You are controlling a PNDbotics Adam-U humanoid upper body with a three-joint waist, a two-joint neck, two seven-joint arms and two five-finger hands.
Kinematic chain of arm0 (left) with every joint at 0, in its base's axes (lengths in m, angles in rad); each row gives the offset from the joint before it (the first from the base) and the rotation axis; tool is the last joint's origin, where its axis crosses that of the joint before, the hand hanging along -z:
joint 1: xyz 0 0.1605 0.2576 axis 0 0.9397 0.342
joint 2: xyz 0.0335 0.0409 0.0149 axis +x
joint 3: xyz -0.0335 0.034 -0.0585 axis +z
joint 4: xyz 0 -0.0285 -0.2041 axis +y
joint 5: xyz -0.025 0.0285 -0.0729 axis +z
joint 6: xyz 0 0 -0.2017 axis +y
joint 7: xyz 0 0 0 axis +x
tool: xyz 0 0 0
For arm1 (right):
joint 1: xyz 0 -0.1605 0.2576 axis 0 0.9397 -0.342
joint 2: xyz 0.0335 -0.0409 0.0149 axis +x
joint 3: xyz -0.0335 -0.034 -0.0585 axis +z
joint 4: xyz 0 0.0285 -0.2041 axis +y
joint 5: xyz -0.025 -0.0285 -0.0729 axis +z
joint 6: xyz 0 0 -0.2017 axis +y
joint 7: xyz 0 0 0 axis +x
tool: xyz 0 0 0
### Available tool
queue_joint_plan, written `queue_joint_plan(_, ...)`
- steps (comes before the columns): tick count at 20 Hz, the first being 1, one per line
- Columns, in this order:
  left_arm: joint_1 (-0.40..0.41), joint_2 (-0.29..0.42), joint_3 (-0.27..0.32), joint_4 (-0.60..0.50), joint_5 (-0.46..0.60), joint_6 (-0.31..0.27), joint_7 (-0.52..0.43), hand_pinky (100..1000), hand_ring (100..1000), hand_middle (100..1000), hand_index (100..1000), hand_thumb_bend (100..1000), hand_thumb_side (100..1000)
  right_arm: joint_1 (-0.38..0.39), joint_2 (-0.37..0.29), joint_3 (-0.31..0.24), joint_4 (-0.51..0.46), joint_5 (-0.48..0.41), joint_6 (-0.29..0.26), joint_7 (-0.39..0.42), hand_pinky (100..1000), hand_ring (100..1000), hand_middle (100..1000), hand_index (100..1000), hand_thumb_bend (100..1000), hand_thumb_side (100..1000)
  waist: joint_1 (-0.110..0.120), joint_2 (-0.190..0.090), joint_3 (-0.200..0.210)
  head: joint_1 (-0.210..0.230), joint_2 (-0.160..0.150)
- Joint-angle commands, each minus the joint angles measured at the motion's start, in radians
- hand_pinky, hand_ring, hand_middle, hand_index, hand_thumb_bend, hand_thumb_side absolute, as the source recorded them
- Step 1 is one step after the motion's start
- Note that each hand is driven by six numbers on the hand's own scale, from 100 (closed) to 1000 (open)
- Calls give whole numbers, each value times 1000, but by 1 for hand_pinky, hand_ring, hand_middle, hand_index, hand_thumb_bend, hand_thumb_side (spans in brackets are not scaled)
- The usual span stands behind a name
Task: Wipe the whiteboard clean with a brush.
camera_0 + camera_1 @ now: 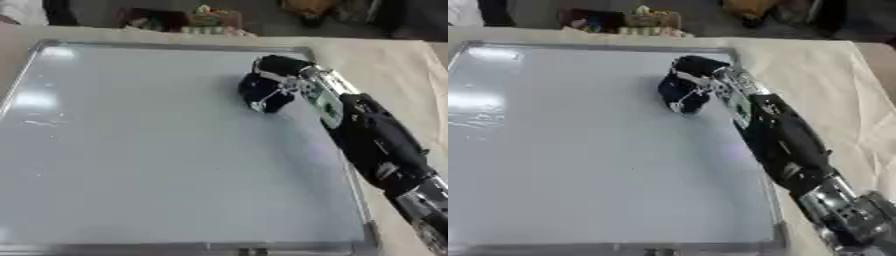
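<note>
Right hand [278, 75] curled down on dark brush [261, 94], brush under fingers, pressed to whiteboard [131, 150] near upper right corner.

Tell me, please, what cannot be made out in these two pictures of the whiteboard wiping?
- The brush: in both views the right hand covers whatever it presses on the whiteboard; only a dark lump shows.
- Whether its fingers curl round anything: too blurred in both views.
- The left hand: in neither view.
- The right arm's upper part: cut off by the lower right edge.
- Things beyond the board's far edge: blurred coloured shapes only.
</note>
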Motion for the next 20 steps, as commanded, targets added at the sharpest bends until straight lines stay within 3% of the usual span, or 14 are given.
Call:
queue_joint_plan(1,-5,10,3,-10,1,3,1,404,471,437,520,100,932,17,9,46,-17,-22,-13,39,313,396,147,140,100,100,3,-12,2,-2,-8)
queue_joint_plan(20,-12,11,1,-12,8,6,2,405,471,438,520,100,931,57,49,127,-214,-174,5,149,317,369,134,144,100,100,2,-15,-2,-9,0)
